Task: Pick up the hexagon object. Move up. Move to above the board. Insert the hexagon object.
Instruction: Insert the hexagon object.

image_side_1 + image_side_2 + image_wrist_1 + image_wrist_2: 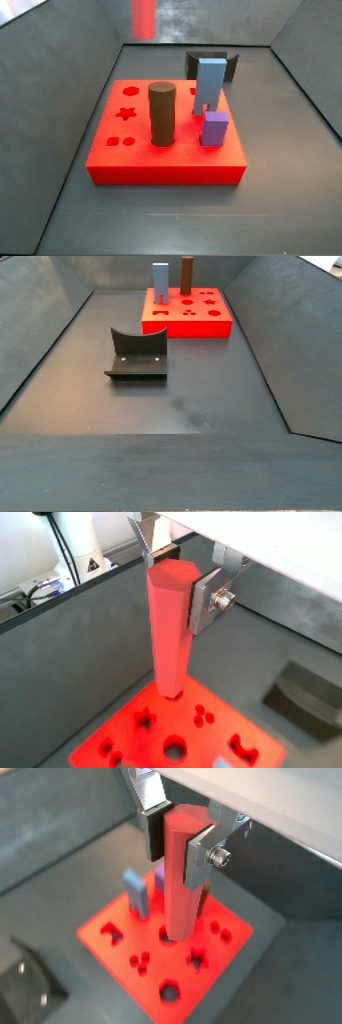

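My gripper (pixel 174 582) is shut on the hexagon object (pixel 166 632), a tall, slender red prism, gripped near its top between the silver fingers in both wrist views (pixel 182 888). It hangs upright above the board (pixel 147 737), a flat red block with cut-out holes, and its lower end is clear of the board's top. In a side view only the rod's blurred lower part (pixel 144 18) shows at the top edge, high over the board (pixel 160 165); the gripper is out of that view. The board also shows far back in a side view (pixel 201 324).
A dark brown cylinder (pixel 162 113), a light blue block (pixel 210 85) and a small purple block (pixel 214 128) stand in the board. The fixture (pixel 136 356) stands on the dark grey floor (pixel 174 406) beside the board. Sloped grey walls enclose the floor.
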